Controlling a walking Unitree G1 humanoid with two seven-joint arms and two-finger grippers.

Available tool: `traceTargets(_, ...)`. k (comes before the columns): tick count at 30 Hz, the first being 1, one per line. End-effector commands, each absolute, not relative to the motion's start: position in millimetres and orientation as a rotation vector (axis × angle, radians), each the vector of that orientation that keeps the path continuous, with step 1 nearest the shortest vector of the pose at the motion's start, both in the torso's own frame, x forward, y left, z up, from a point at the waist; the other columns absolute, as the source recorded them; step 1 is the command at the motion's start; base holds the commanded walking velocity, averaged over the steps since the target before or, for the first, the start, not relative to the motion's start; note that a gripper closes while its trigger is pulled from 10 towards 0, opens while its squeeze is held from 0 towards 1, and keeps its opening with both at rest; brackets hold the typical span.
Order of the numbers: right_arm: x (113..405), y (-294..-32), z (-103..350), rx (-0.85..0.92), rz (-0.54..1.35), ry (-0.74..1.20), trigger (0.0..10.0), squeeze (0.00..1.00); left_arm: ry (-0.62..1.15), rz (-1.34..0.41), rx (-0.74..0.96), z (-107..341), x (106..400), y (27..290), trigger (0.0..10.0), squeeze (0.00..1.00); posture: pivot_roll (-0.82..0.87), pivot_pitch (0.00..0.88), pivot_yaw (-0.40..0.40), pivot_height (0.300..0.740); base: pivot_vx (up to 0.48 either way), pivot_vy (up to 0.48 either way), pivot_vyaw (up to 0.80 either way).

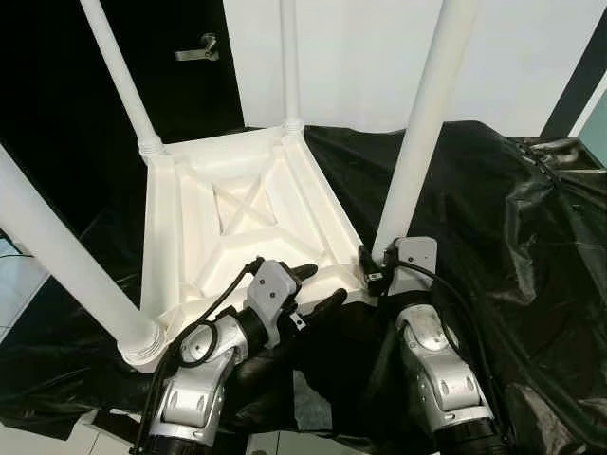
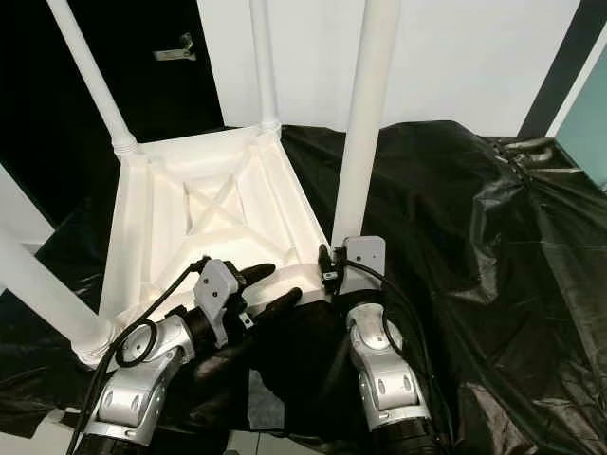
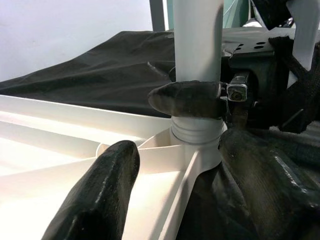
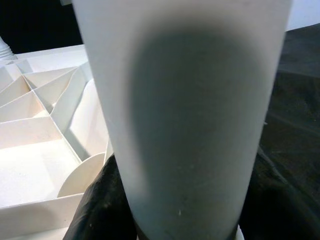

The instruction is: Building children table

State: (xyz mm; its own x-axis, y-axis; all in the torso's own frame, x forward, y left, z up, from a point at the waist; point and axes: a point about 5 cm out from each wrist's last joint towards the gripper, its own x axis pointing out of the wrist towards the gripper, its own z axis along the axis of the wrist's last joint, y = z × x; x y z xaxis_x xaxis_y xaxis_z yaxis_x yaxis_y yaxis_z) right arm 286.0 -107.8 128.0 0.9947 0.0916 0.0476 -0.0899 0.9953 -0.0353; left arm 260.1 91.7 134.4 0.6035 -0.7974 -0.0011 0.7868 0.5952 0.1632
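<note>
The white children's table top (image 1: 242, 223) lies upside down on a surface draped in black plastic sheet (image 1: 493, 218), ribbed underside up, and all four legs look seated in their corner sockets — so the build appears close to finished, with perhaps only the last leg to be tightened and the table to be turned over. Going left to right: the near left leg (image 1: 57, 256) leans out of its corner toward the left of the view; the far left leg (image 1: 119, 76) stands in its threaded collar; the far right leg (image 1: 290, 57) rises behind it. The left gripper (image 1: 318, 287) rests at the near edge of the table top, its two black fingers spread apart, holding nothing, one fingertip on the rim and the other just over the ribbing. Further right, the near right leg (image 1: 422, 123) stands almost upright, its long axis pointing up and slightly away from the robot. The right gripper (image 3: 200, 97) is closed around the base of that leg, just above its threaded collar (image 3: 197, 132) — likely screwing it home.
</note>
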Motion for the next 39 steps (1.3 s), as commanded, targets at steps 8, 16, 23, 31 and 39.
traceTargets(8, 283, -111, 128, -0.048, 0.039, -0.029, 10.0, 0.00, -0.077, -0.851, 0.150, 136, 264, 93, 10.0, 0.00, 0.05, 0.000, 0.036, 0.740, 0.000, 0.000, 0.00)
traceTargets(16, 285, -122, 134, -0.070, 0.115, -0.068, 10.0, 1.00, -0.070, -0.840, 0.155, 134, 262, 94, 10.0, 0.00, 0.06, 0.000, 0.022, 0.740, 0.000, 0.000, 0.00)
traceTargets(23, 283, -134, 139, -0.122, 0.302, -0.091, 10.0, 1.00, -0.073, -0.837, 0.153, 133, 262, 93, 10.0, 0.00, 0.05, 0.000, 0.019, 0.740, 0.000, 0.000, 0.00)
traceTargets(31, 290, -150, 143, -0.169, 0.478, -0.086, 10.0, 0.00, -0.072, -0.842, 0.156, 133, 263, 93, 10.0, 0.00, 0.04, 0.000, 0.022, 0.740, 0.000, 0.000, 0.00)
traceTargets(39, 304, -147, 139, -0.238, 0.719, -0.031, 10.0, 0.00, -0.080, -0.858, 0.160, 134, 265, 89, 10.0, 0.00, 0.05, 0.000, 0.025, 0.740, 0.000, 0.000, 0.00)
